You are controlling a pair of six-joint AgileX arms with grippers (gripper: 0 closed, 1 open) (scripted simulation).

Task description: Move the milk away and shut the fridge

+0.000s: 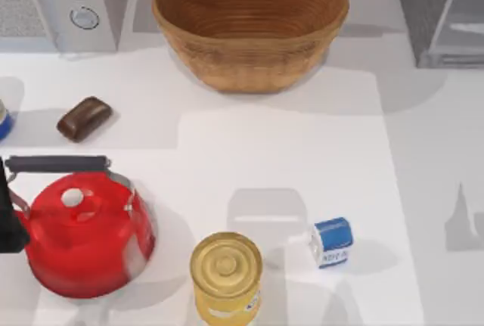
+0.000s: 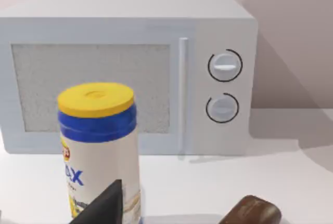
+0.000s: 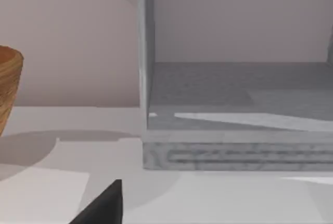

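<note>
The milk (image 1: 330,241), a small white carton with a blue top, stands on the table toward the front, just right of the yellow can (image 1: 225,277). At the back right corner is the fridge (image 1: 439,16), its pale door panel (image 1: 465,8) swung out. The right wrist view looks into the fridge's open grey inside (image 3: 234,94), with a dark part of my right gripper (image 3: 104,206) at the picture's edge. My left arm (image 1: 6,216) sits at the table's left edge beside the red kettle, and a dark part of my left gripper (image 2: 104,208) shows in the left wrist view.
A wicker basket (image 1: 249,20) stands at the back middle, and a light-grey microwave (image 1: 60,4) with two knobs at the back left. A brown bar (image 1: 83,118) and a red kettle (image 1: 83,235) lie on the left. A yellow-lidded blue canister (image 2: 99,146) stands before the microwave (image 2: 130,73).
</note>
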